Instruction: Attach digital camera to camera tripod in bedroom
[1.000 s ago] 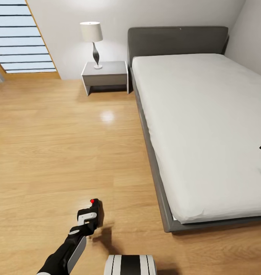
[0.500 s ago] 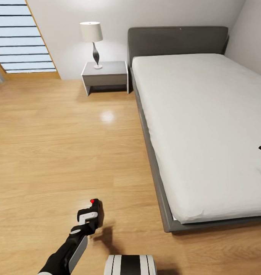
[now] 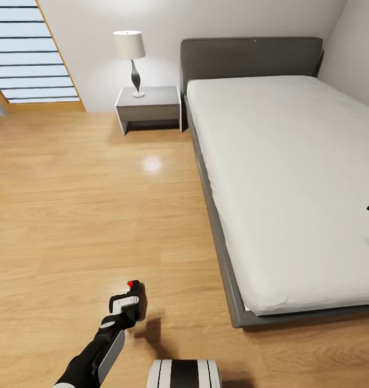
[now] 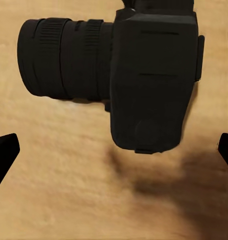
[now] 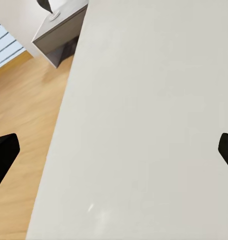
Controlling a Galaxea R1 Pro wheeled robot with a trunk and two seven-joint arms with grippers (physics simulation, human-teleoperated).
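Head view looks down over a bedroom with a light wood floor [image 3: 71,215], where the left arm reaches forward low in the picture and its left claw [image 3: 131,296] hangs above the boards, a small red mark at its tip. From this view I cannot make out what lies between its fingers. Left wrist view settles the matter in part: the digital camera [image 4: 144,75], black, with a long ribbed lens barrel pointing sideways, sits close before the lens with the wood floor behind it and a dark shadow on the boards beside it, while the two dark fingertips [image 4: 4,152] stand far out at either edge of the picture, well apart from the camera body. So the left claw is spread wide, and I cannot tell how the camera is carried. A grey bed [image 3: 227,280] with a white mattress [image 3: 292,178] takes up the right side of the room, a grey nightstand [image 3: 149,105] with a white-shaded lamp [image 3: 129,46] stands just beside its headboard, and a wood-framed window [image 3: 31,54] with slats lies at the far left. Right wrist view shows the right claw [image 5: 114,150] over the mattress, its fingertips likewise far apart, nothing between them.
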